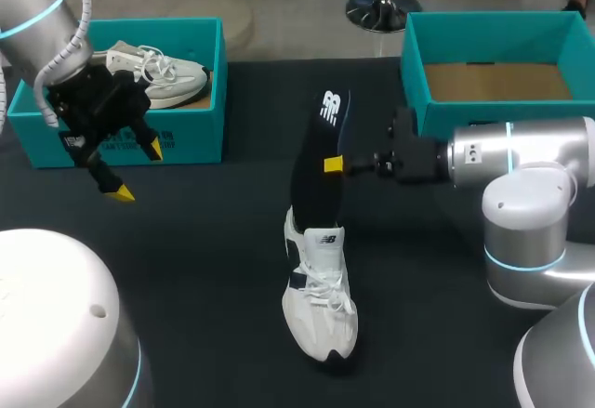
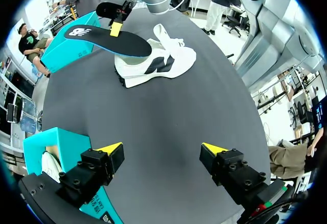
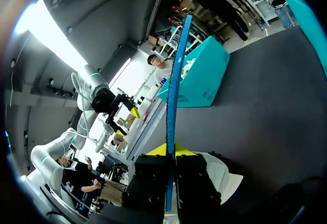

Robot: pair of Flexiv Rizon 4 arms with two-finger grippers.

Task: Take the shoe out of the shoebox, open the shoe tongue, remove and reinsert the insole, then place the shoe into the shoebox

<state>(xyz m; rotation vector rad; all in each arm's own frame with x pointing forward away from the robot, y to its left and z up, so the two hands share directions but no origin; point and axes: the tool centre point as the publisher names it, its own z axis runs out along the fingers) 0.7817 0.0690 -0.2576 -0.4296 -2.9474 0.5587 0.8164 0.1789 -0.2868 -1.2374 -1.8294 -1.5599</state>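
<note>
The white shoe (image 1: 321, 306) lies on the counter (image 1: 204, 241), outside either box. The dark insole (image 1: 312, 180) rises from its heel, pinched in our right jaws, so insertion looks under way. Our left jaws hang spread apart by the teal shoebox (image 1: 191, 134). Remaining, we judge: getting the insole fully in, then boxing the shoe.
</note>
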